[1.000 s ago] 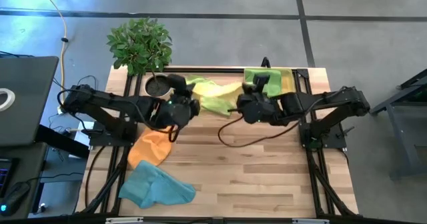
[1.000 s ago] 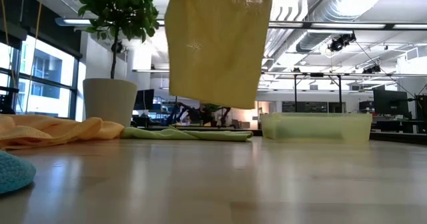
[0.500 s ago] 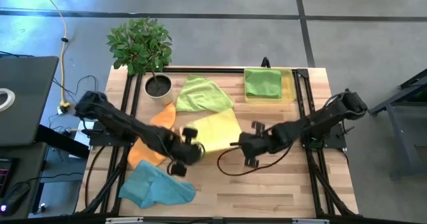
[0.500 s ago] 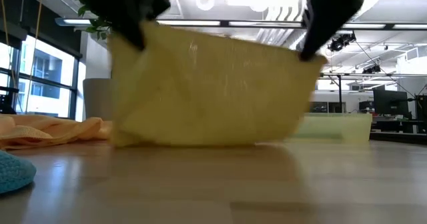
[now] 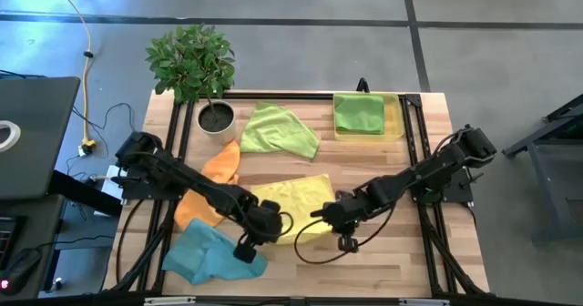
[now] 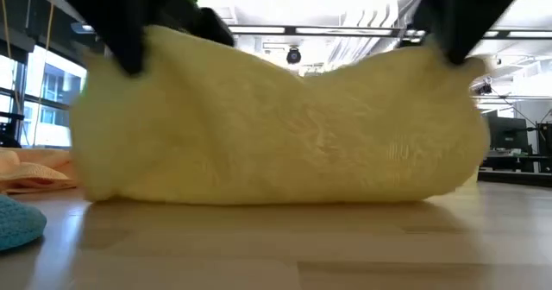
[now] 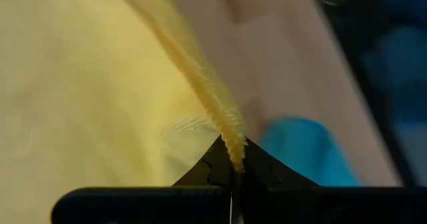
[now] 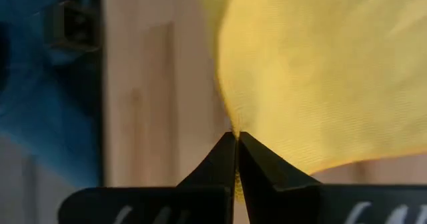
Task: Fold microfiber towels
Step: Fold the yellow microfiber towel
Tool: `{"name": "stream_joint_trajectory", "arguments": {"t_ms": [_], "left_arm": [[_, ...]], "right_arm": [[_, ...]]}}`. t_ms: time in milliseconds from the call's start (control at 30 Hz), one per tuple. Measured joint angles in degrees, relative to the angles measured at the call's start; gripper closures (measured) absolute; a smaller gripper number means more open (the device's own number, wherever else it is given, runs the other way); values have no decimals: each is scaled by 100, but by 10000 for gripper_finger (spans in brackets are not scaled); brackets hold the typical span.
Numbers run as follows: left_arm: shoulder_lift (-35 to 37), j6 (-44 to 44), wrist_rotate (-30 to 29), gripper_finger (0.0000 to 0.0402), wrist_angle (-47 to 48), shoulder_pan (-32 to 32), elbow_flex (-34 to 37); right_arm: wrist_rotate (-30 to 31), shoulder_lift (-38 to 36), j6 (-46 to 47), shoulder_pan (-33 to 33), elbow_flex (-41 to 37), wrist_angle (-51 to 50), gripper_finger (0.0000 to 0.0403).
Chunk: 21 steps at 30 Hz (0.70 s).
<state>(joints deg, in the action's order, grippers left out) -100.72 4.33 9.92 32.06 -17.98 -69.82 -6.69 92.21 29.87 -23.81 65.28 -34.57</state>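
On the left side of the wooden table [image 5: 383,270] lie the light blue towel [image 5: 211,254] near the front edge and the orange towel [image 5: 208,192] just behind it, both loosely crumpled and clear of the work; next, the left gripper [image 5: 258,237] is clenched on one front corner of the yellow towel [image 5: 290,201], the fabric pinched to a thin ridge between its fingers in the left wrist view; the towel itself lies mid-table, its far part on the wood and its near edge lifted, sagging in a soft belly between the two holds in the low view; it looks light, limp and fuzzy, so it probably drapes rather than holds a crease, and corners seem the sensible places to grip; the right gripper [image 5: 339,224] is likewise clamped on the other front corner; behind, a lime green towel [image 5: 278,129] lies loose, and another green towel [image 5: 358,113] sits folded in the yellow tray [image 5: 395,115].
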Motion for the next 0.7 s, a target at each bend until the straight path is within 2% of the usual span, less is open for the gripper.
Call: {"name": "stream_joint_trajectory", "arguments": {"t_ms": [100,267,400,700], "left_arm": [[25,-4,73,401,233,53,-7],[-34,-346,-1023,401,1198,284,3],[-180,-499,-1660,401,1436,453,11],[-709,-797,-1811,401,1459,936,46]], "right_arm": [[684,41,-386,171,-13,-88,401],[1295,222,-653,576,-133,-106,401],[1389,418,-916,867,-244,-75,401],[1523,820,-1488,1329,-243,127,401]]}}
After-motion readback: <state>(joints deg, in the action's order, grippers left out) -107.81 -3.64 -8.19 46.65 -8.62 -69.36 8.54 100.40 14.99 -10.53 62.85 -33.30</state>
